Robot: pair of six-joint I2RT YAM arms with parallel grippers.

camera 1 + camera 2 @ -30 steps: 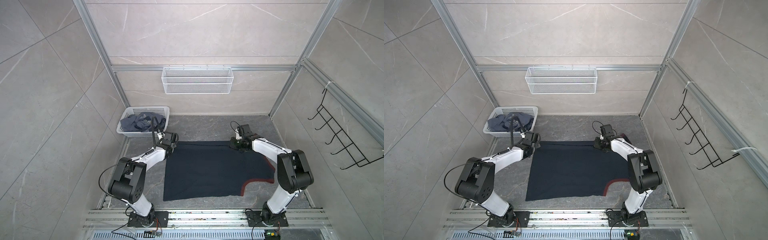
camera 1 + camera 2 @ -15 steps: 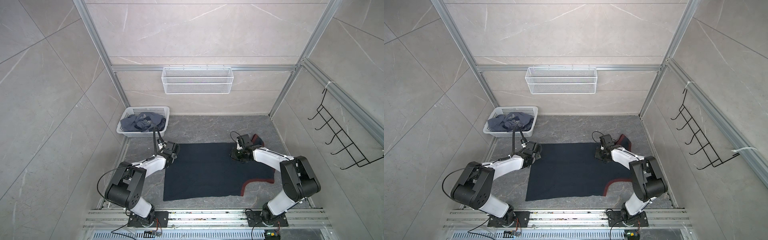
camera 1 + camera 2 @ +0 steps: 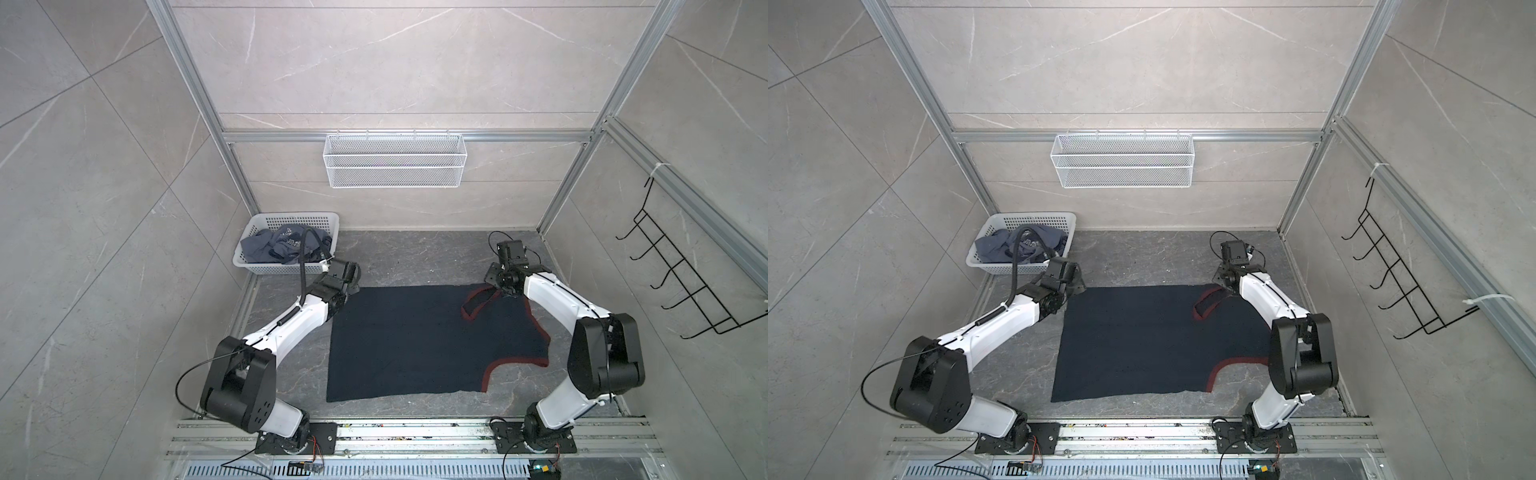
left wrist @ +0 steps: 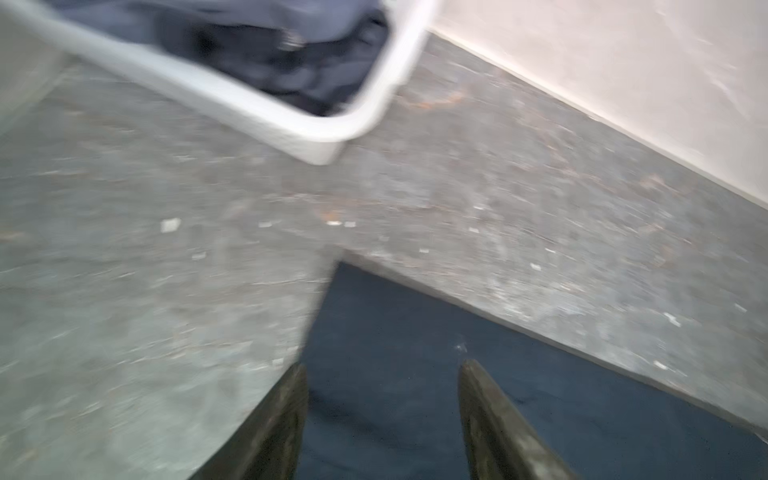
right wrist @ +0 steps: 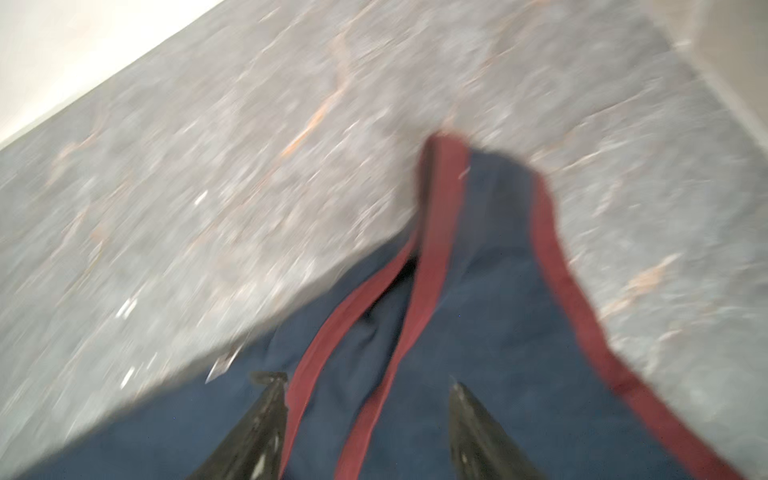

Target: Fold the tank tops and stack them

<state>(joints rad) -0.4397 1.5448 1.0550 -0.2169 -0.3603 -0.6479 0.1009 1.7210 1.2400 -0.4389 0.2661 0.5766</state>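
The navy tank top [image 3: 415, 340] is spread flat on the counter [image 3: 415, 257], lengthwise from arm to arm, its far corners seen just under the parted, empty left tool [image 4: 384, 363] and right tool [image 5: 362, 380]; the grey tank top [image 3: 270, 245] is heaped in the basket [image 3: 286, 269] nearer the left.

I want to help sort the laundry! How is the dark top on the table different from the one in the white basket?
The navy top lies spread flat on the table; the blue-grey top sits crumpled in the basket. The navy top is near-black with red trim; the blue-grey top is lighter, with white lettering. Both are soft cloth.
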